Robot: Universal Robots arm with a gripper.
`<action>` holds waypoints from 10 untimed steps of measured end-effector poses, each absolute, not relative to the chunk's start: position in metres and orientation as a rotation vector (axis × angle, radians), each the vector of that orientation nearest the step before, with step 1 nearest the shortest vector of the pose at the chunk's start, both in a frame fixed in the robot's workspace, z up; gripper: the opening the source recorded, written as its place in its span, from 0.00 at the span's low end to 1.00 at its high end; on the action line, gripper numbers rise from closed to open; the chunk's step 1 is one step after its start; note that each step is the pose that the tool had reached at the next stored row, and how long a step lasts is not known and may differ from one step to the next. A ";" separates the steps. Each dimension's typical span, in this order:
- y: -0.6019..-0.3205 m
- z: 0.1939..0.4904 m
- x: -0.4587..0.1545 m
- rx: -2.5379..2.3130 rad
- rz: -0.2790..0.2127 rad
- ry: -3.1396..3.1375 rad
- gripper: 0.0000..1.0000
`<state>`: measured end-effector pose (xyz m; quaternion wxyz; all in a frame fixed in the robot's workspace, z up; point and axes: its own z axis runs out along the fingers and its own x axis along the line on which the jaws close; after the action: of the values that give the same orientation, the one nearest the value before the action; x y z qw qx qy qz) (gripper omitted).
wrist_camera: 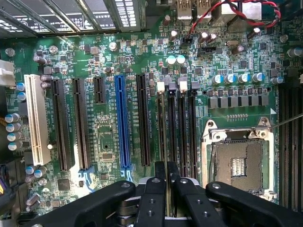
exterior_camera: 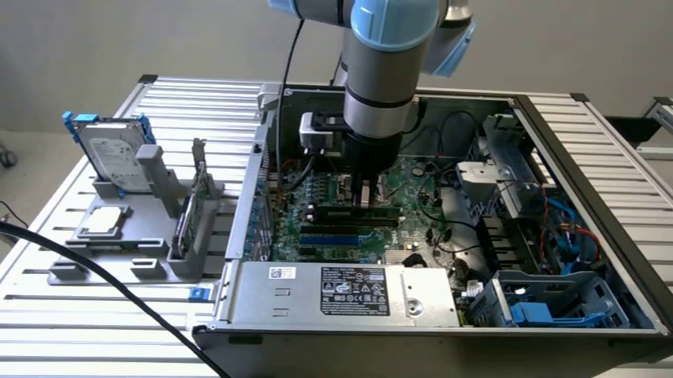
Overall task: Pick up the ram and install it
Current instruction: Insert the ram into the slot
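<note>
My gripper (exterior_camera: 363, 195) reaches down inside the open computer case (exterior_camera: 547, 157), over the green motherboard (wrist_camera: 109, 132). It is shut on the ram (exterior_camera: 358, 211), a long narrow green stick held level just above the board. In the wrist view the black fingers (wrist_camera: 154, 194) are pressed together around the ram's thin edge (wrist_camera: 166, 172). That edge runs in line with the black memory slots (wrist_camera: 182, 127), beside the silver processor socket (wrist_camera: 239, 163). I cannot tell whether the stick touches a slot.
A grey fixture (exterior_camera: 100, 264) on the exterior view's left carries the silver hard drive with blue rails (exterior_camera: 110, 150) and a small square processor chip (exterior_camera: 102, 222). The power supply (exterior_camera: 342, 291) fills the case's near side. Cables and a drive cage (exterior_camera: 547, 303) crowd the exterior view's right.
</note>
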<state>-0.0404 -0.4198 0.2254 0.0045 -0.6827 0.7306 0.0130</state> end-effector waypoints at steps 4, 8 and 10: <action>-0.420 0.225 -0.040 -2.138 0.042 2.288 0.14; -0.420 0.225 -0.040 -2.137 0.045 2.287 0.14; -0.420 0.225 -0.040 -2.136 0.046 2.286 0.14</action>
<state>-0.0405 -0.4198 0.2252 0.0062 -0.6827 0.7306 0.0148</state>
